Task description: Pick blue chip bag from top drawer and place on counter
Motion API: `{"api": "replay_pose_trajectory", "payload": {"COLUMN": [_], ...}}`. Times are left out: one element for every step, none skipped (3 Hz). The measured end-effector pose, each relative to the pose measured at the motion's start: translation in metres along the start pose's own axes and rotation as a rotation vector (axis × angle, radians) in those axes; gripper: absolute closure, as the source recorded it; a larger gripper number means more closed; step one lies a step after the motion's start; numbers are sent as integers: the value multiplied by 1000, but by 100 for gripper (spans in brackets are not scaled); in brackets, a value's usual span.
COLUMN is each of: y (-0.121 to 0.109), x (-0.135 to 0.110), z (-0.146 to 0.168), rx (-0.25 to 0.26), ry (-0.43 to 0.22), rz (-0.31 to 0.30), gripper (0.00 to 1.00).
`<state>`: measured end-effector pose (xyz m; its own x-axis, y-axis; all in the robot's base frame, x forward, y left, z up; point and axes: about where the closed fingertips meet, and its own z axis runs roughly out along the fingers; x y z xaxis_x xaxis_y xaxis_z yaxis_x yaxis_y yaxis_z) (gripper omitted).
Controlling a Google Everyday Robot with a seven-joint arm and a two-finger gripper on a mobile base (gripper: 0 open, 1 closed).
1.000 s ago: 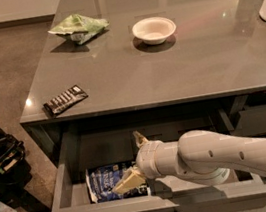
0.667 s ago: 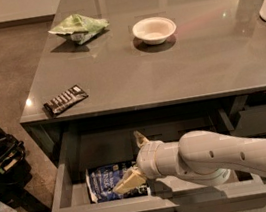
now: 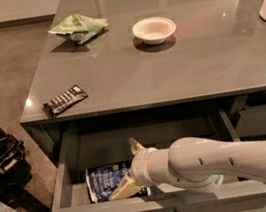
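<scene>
You're working the grasp step: nothing is lifted yet. The crinkly dark blue chip bag with white lettering [image 3: 105, 179] is lying flat on the floor of the wide, shallow grey top drawer [image 3: 155, 209], toward its left front corner. The drawer is standing open under the glossy grey counter [image 3: 168, 71].

The tan two-finger end effector [image 3: 122, 169] is sitting inside the drawer at the bag's right edge with its fingers spread wide. One is pointing up toward the counter's front edge and the other is lying low across the bag's right end. It's pinching nothing that I can see.

My read on the next move: you're needing to close on the bag's right end, then come up and back out.

Clearances:
- The counter's front edge is sitting back behind the bag, so headroom looks open.
- The white jointed arm [image 3: 223, 161] is crossing the drawer's right half.
- Open counter is lying between the black-and-white striped bar wrapper [image 3: 65, 99], the light green bag [image 3: 78, 27] and the round white bowl [image 3: 154, 29]. The middle front is looking like the easiest drop.
</scene>
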<state>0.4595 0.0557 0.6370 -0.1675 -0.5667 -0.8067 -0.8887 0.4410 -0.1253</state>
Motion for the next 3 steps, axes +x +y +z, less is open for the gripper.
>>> {"api": "replay_pose_trajectory", "payload": {"y": [10,16,25], "x": [3,3,1], "z": [7,15,26], "rx": [-23,-40,-66], "ry": [12,4,-17], "rz": [-14,-27,-18], "gripper": [0,0,0]}}
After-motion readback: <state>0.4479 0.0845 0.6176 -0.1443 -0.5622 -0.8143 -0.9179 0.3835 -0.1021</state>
